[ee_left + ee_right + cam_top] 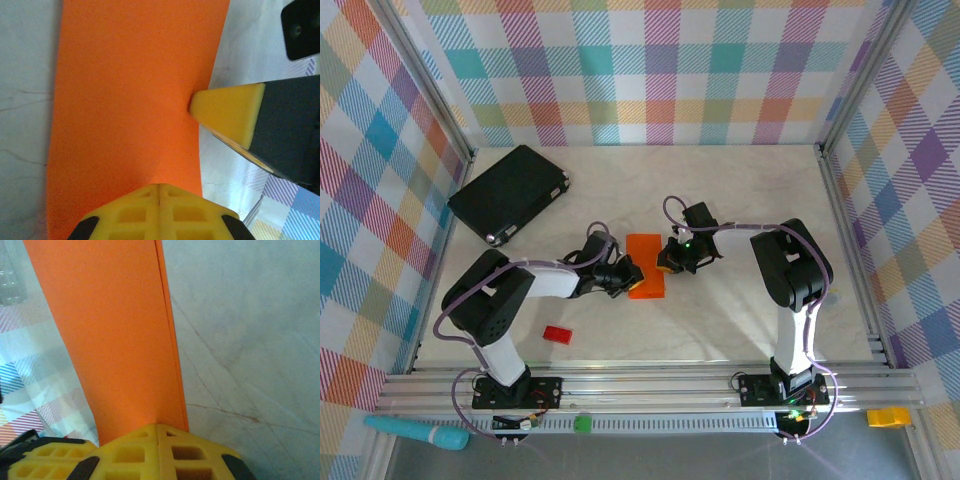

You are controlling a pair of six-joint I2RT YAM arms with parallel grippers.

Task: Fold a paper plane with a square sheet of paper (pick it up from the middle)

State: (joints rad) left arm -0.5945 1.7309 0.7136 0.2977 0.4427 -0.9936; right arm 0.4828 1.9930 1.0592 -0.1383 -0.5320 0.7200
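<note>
Left pincer (159, 192) closed tight, tips over the orange sheet of paper (130, 100). Sheet folded to a long rectangle, flat at mid-bench (740, 180). Right pincer (158, 432) likewise closed, tip touching the sheet's right edge. Black flat case (508, 193) back left; red block (557, 334) front left.

Our left arm (505, 300) and right arm (790, 265) are black and white, trailed by lilac cables (455, 315). Our left hand (159, 192) and right hand (158, 432) carry yellow, gridded fingers (130, 215).
</note>
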